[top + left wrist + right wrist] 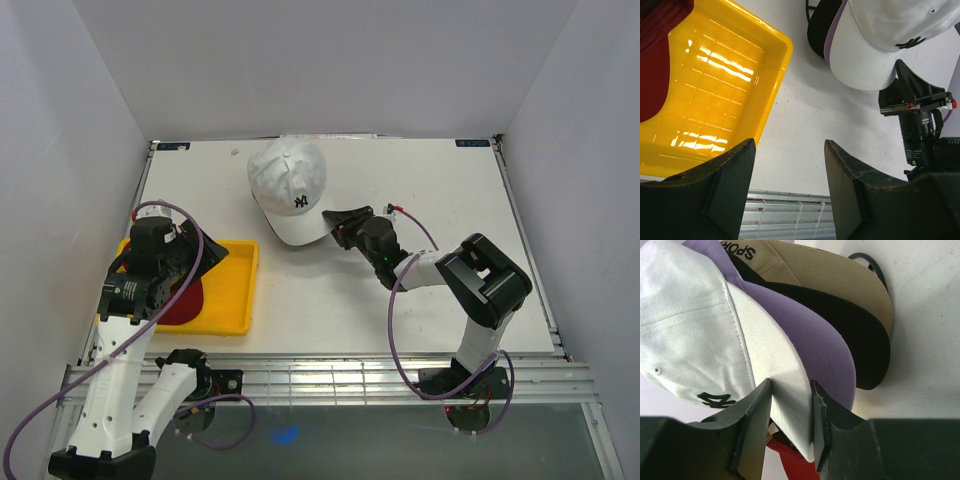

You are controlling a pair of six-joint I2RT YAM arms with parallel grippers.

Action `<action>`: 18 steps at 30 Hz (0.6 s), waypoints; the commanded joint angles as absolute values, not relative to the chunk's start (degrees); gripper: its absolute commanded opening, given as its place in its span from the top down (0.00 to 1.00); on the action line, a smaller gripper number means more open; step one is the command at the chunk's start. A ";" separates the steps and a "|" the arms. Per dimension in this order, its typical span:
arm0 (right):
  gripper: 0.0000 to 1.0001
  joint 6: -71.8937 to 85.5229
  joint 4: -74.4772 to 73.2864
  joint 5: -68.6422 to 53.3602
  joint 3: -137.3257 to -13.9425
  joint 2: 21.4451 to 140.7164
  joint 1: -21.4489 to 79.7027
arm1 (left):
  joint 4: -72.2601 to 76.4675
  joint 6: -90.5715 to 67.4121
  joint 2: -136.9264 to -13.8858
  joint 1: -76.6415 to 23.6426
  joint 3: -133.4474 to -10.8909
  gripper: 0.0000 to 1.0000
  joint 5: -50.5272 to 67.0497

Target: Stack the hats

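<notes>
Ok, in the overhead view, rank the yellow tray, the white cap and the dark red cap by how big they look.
1. yellow tray: largest, though the left arm covers part of it.
2. white cap.
3. dark red cap: smallest as seen, but the arm hides most of it, so its real size is unsure.

Between the matt, scuffed black fingers (755, 440) of the right gripper (790, 405), the white cap (700, 340) is matt twill cloth with stitched seams. Beyond the fingertips, the lavender cap (815, 340), black cap (865, 345) and tan cap (840, 280) are equally matt fabric. Below the left gripper (789, 147), the yellow tray (715, 100) is glossy plastic.
</notes>
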State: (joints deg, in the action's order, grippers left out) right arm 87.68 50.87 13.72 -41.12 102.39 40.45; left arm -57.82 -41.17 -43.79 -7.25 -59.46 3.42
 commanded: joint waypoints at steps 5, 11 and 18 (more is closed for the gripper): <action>0.82 80.69 34.80 11.60 -40.60 105.03 39.73 | -56.43 -40.78 -43.77 -7.47 -59.94 0.32 3.25; 0.63 79.10 33.14 10.99 -42.10 103.10 39.64 | -56.16 -40.96 -44.03 -7.47 -60.12 0.32 3.43; 0.46 79.01 30.24 9.41 -42.89 103.10 39.55 | -55.90 -40.96 -44.21 -7.47 -59.94 0.32 3.95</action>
